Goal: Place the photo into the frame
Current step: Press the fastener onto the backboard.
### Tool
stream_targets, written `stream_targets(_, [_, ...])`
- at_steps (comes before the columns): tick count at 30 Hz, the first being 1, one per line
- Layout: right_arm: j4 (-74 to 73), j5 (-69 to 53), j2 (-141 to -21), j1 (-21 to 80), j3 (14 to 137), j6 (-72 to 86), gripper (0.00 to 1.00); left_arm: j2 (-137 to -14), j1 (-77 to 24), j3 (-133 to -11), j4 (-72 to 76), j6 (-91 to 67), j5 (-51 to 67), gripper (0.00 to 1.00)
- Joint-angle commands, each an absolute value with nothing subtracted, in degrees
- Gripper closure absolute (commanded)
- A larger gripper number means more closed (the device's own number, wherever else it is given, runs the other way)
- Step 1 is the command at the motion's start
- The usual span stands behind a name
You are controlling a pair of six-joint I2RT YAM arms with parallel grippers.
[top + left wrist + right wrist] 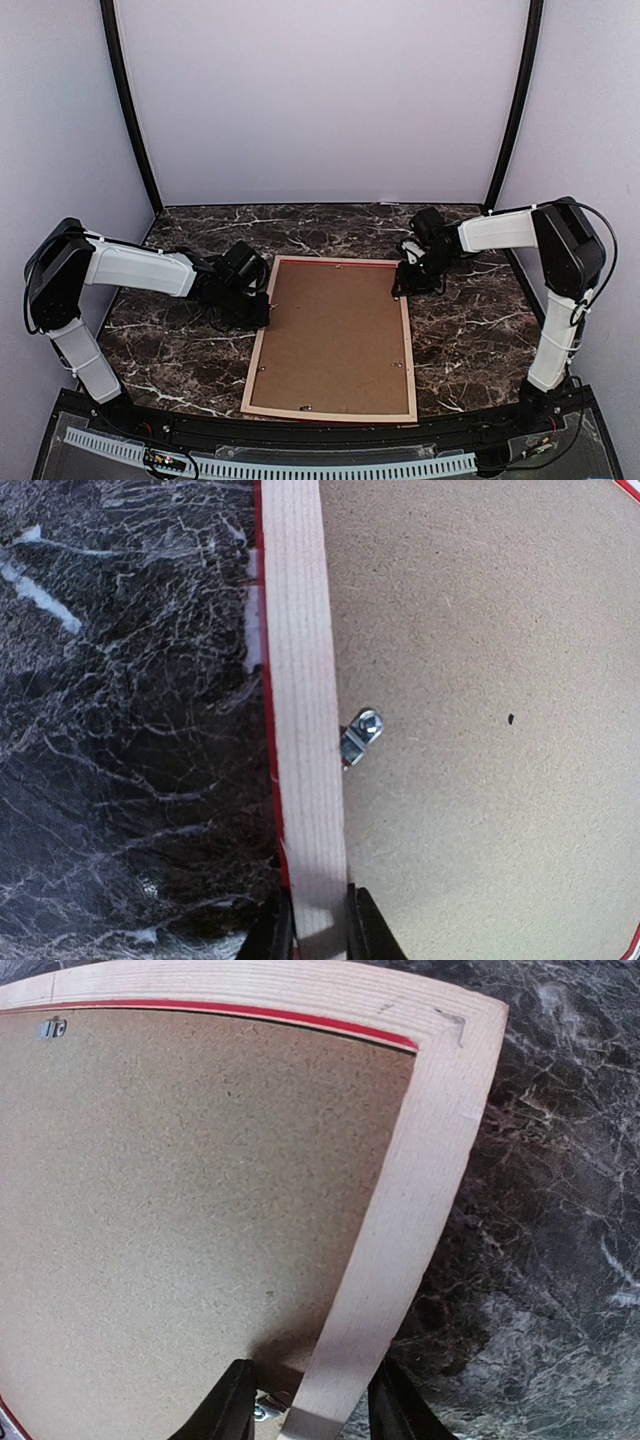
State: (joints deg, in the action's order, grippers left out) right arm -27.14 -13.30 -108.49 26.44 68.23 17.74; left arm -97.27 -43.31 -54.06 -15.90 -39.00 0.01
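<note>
The frame (330,414) lies face down on the marble table, its pale wood back up and only a thin red edge showing. The brown backing board (335,335) fills it. The photo is hidden. My left gripper (268,310) is at the frame's left rail; in the left wrist view the gripper (320,930) has its jaws tight against both sides of the rail (300,680). My right gripper (402,290) is at the right rail near the far corner; in the right wrist view the gripper (312,1410) straddles the rail (400,1230) with a gap on the inner side.
Small metal turn clips sit on the backing board (480,730), one (360,736) just inside the left rail and another (52,1028) near the far rail. Dark marble table (170,340) surrounds the frame. Pale walls enclose the table on three sides.
</note>
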Motion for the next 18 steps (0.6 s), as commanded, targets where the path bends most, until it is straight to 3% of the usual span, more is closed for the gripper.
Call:
stream_targets(1, [-32.4,-10.5,-110.1,27.6,68.1,17.8,0.64,-98.2,-43.9,-53.0,-18.7,-38.4,2.5,0.99])
stream_targets(18, [-36.3,-16.1,-110.8,26.7,68.5,7.9,0.73,-98.1,-43.9,-52.8,-19.1,-38.6,2.2,0.99])
